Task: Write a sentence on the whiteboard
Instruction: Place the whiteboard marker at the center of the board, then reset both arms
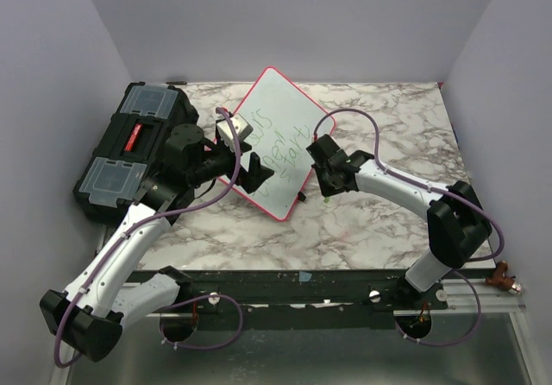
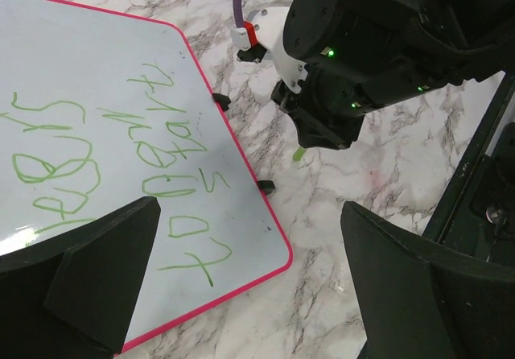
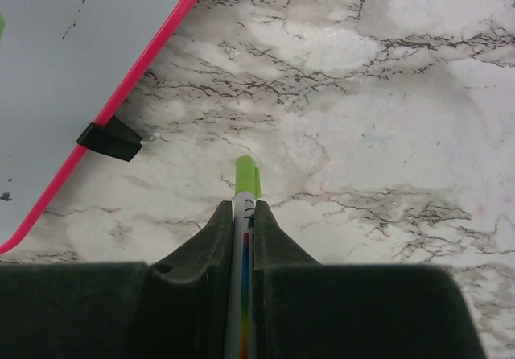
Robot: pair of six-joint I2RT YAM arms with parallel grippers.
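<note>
The whiteboard, white with a pink rim, lies tilted on the marble table. The sentence runs across it in thin green handwriting. My left gripper hovers open over the board's near corner, nothing between its fingers. My right gripper is shut on a green-capped white marker, just off the board's right edge. The marker's green tip points down at bare marble, clear of the board. In the right wrist view the jaws pinch the marker barrel.
A black toolbox with clear lid pockets sits at the table's left, next to the left arm. Small black clip feet stick out from the board's rim. A metal rail runs along the near edge. Walls enclose the table.
</note>
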